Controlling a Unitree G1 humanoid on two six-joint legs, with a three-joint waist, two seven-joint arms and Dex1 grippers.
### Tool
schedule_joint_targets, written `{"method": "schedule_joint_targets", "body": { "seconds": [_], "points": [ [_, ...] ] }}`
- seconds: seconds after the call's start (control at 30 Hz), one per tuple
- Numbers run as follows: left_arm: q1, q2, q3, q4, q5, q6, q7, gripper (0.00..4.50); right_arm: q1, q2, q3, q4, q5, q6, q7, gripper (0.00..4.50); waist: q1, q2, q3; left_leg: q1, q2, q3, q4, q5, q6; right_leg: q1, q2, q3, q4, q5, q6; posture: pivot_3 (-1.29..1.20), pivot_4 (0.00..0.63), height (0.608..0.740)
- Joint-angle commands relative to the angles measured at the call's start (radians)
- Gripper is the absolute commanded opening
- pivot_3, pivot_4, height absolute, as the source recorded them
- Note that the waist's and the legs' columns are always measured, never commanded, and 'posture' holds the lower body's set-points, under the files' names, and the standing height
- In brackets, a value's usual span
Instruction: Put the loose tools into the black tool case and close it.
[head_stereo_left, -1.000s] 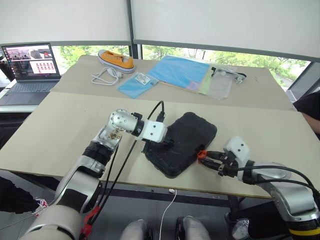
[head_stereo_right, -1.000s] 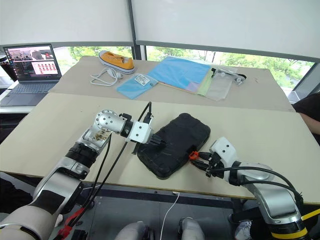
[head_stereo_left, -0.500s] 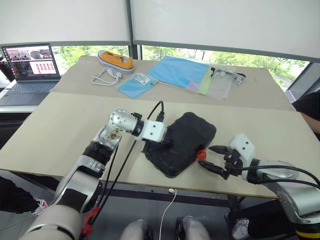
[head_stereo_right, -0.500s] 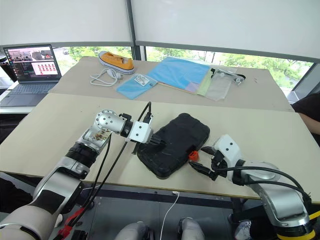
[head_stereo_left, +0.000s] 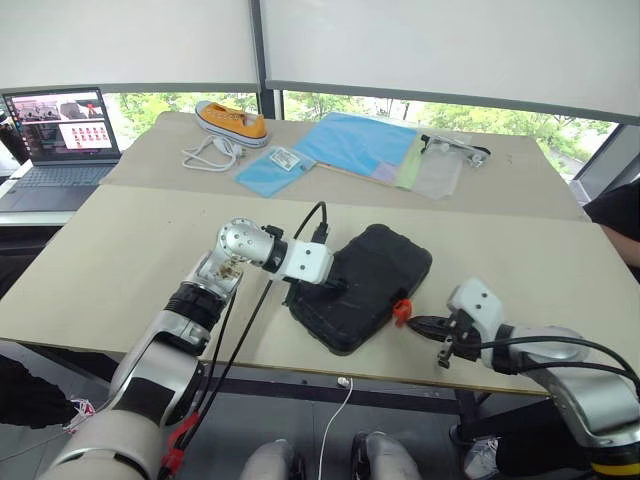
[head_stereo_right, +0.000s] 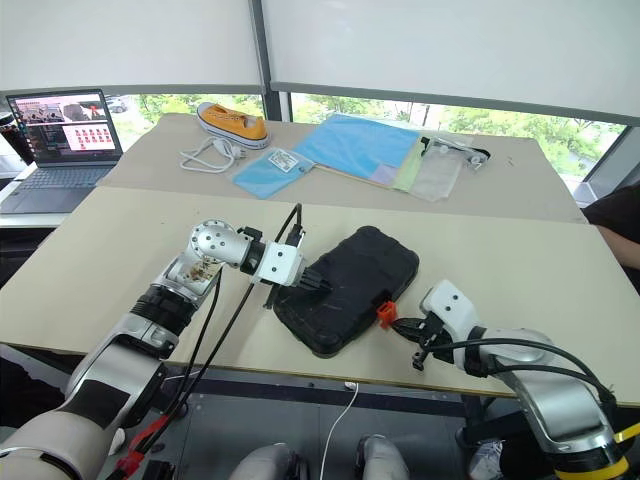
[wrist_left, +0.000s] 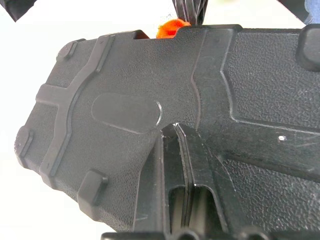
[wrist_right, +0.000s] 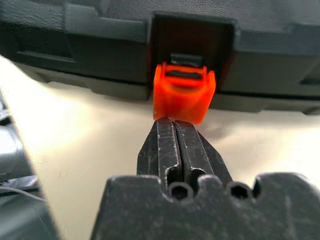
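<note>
The black tool case (head_stereo_left: 375, 275) lies closed on the near table, its lid down and textured outside facing up. My left gripper (head_stereo_left: 335, 285) is shut, its tips (wrist_left: 172, 131) pressing on the lid near the case's left edge. The small orange latch (head_stereo_left: 402, 311) sticks out from the case's right side. My right gripper (head_stereo_left: 414, 323) is shut with nothing between its fingers, and its tips (wrist_right: 173, 123) touch the lower edge of the orange latch (wrist_right: 184, 97). The loose tools are out of view.
On the far table lie an orange shoe (head_stereo_left: 232, 118), a white cable (head_stereo_left: 208, 155), blue folders (head_stereo_left: 360, 143) and a clear bag (head_stereo_left: 441, 168). A laptop (head_stereo_left: 60, 130) stands at far left. The table's front edge (head_stereo_left: 300, 372) runs just below the case.
My right gripper spread wide beside the orange latch half a second ago, then shut, and its tips now sit against the latch. The left gripper and the case have stayed put.
</note>
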Motion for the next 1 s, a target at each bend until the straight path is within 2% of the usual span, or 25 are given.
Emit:
{"method": "schedule_joint_targets", "body": {
  "seconds": [0.03, 0.47, 0.8, 0.93, 1.0],
  "points": [
    [0.026, 0.008, -0.050, 0.038, 0.060, 0.010, -0.016, 0.00, -0.044, 0.023, 0.001, -0.007, -0.015, -0.023, -0.024, 0.03, 0.000, 0.000, 0.000, 0.000, 0.000, 0.000, 0.000, 0.000, 0.000, 0.000, 0.000, 0.000, 0.000, 0.000, 0.000, 0.00, 0.150, 0.718],
    [0.045, -0.003, -0.096, 0.073, 0.124, -0.087, 0.008, 0.00, -0.096, 0.014, -0.095, -0.117, 0.050, 0.030, -0.014, 0.03, -0.012, 0.000, 0.000, 0.000, 0.000, 0.000, 0.000, 0.000, 0.000, 0.000, -0.001, 0.000, 0.001, 0.000, 0.000, 0.00, 0.150, 0.718],
    [0.028, -0.007, -0.072, 0.102, 0.112, -0.081, -0.001, 0.00, -0.114, 0.051, -0.033, -0.083, 0.018, 0.031, -0.032, 0.03, -0.009, 0.000, -0.003, 0.002, 0.000, 0.000, -0.001, 0.000, 0.001, 0.001, -0.001, 0.000, 0.000, 0.000, 0.000, 0.00, 0.150, 0.718],
    [0.031, 0.025, -0.027, 0.095, 0.081, -0.013, 0.007, 0.00, -0.082, -0.002, -0.126, -0.111, 0.070, 0.066, 0.000, 0.03, -0.009, 0.000, -0.003, 0.001, -0.001, 0.000, 0.000, -0.001, 0.001, 0.001, -0.002, 0.000, 0.000, 0.000, 0.000, 0.00, 0.150, 0.718],
    [0.037, 0.049, 0.010, 0.077, 0.043, 0.049, 0.005, 0.52, -0.067, -0.034, -0.206, -0.125, 0.139, 0.108, 0.031, 0.59, -0.010, 0.000, -0.003, 0.001, -0.001, 0.000, 0.000, -0.001, 0.001, 0.001, -0.002, -0.001, 0.000, 0.000, 0.000, 0.00, 0.150, 0.718]
  ]
}}
